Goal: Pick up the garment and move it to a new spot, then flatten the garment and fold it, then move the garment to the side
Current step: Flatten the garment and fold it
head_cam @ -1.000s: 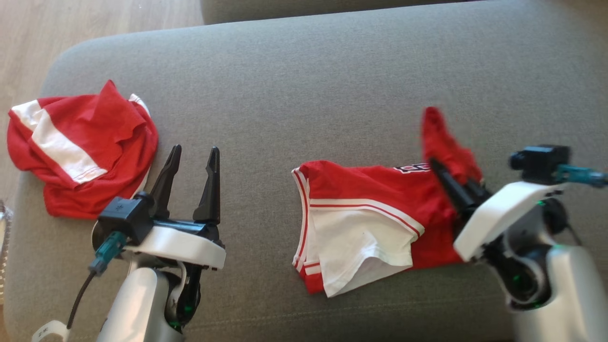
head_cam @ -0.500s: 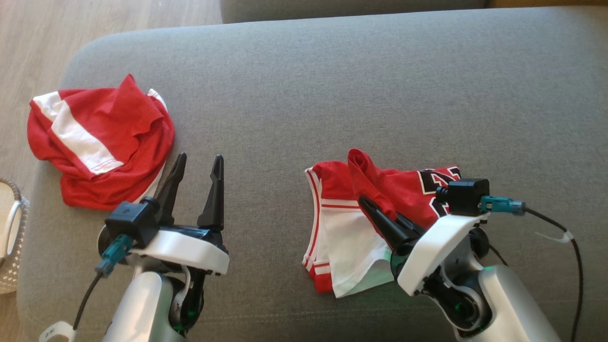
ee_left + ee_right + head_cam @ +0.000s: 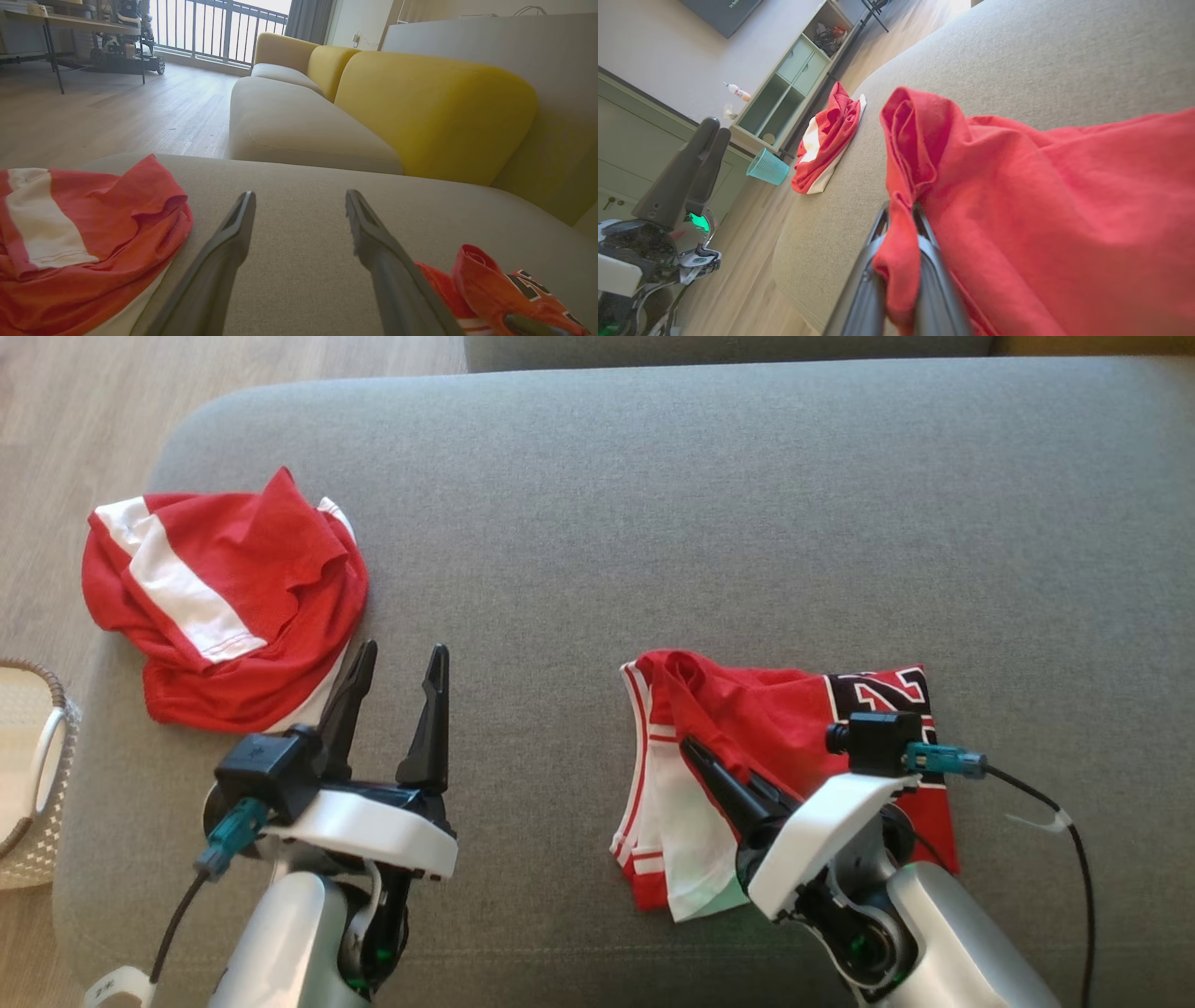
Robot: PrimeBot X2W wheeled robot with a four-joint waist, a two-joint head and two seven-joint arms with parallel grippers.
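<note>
At the lower right of the head view, the right claw [image 3: 693,749] is clenched on a bunched edge of the red-and-white garment [image 3: 784,709]. The right wrist view shows the cloth pinched between both fingers. The garment lies right of centre on the grey sofa seat [image 3: 653,504], partly doubled over, with its white panel to the left and black lettering to the right. Gripping one edge looks meant for drawing that layer across into a fold.

At the lower left, the left claw [image 3: 401,653] is released, its fingers spread and empty, hovering over the seat, probably held aside from the fold. Beyond it, at the upper left, a second crumpled red garment [image 3: 224,607] lies near the seat's edge. A woven basket [image 3: 28,784] sits on the wooden floor [image 3: 75,411].
</note>
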